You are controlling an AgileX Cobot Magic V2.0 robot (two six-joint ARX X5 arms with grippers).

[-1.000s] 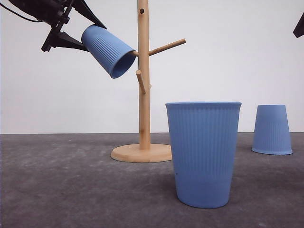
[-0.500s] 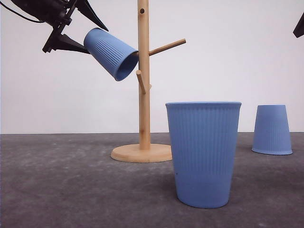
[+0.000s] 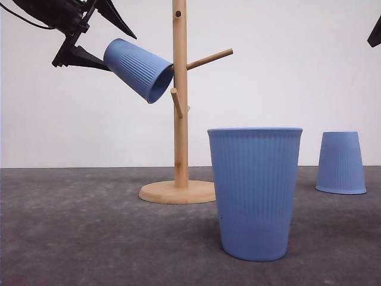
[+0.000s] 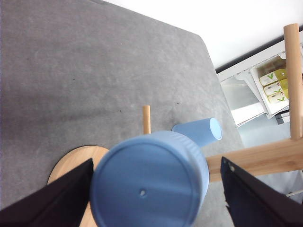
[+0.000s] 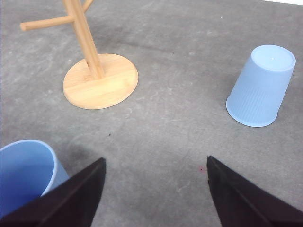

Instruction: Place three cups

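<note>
Against the frames from a second ago, I see the tilted cup (image 3: 138, 68) sitting a touch lower and closer to the post of the wooden rack (image 3: 179, 107), its mouth now right against the post in the upper left of the front view. The left gripper (image 3: 109, 39) has its black fingers (image 3: 80, 58) spread just wider than the cup's base; a sliver of wall shows between the upper finger and the cup, so I read the jaws as released, not clamping. In the left wrist view the cup's base (image 4: 147, 189) sits between the two fingers (image 4: 52, 198) with the rack's peg running off beside it.

The upright cup (image 3: 255, 192) stands in the lower middle of the front view, nearest the camera, unchanged. The inverted cup (image 3: 340, 162) rests at the right, farther back, also unchanged.

The right gripper (image 5: 156, 194) hangs with its fingers wide apart over bare tabletop; between the upright cup (image 5: 26, 172) at the lower left and the inverted cup (image 5: 262, 85) at the upper right there is open room. The rack's round base (image 5: 100, 80) sits well apart from both.

The grey table (image 3: 77, 232) is matte and mottled, with a plain white wall behind it.
</note>
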